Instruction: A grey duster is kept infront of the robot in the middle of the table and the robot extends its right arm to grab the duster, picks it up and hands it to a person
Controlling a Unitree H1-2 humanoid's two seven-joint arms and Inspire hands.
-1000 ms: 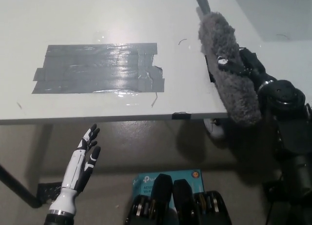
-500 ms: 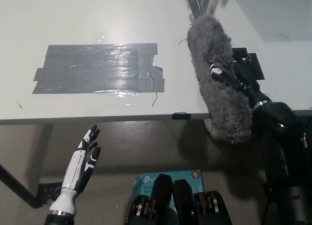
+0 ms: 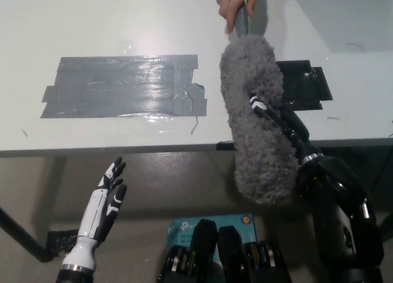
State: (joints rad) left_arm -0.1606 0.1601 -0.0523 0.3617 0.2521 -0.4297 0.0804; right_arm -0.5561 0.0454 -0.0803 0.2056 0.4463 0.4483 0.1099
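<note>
My right hand (image 3: 270, 111) has carried the duster (image 3: 255, 114) leftward over the table edge, still clamped on it. A person's hand (image 3: 235, 3) has come in at the top and now grips the handle. Black tape (image 3: 304, 86) is uncovered.

Grey duster (image 3: 255, 120): long fluffy head, dense shaggy pile, with a slim grey handle emerging at its far end. It is hanging off the table surface, lying lengthwise from far to near and tilting slightly, its near end reaching past the near table edge on the right side of the scene. It is sitting in the grip of the black right hand (image 3: 279, 114), whose fingers are sinking into the pile at mid-length
</note>
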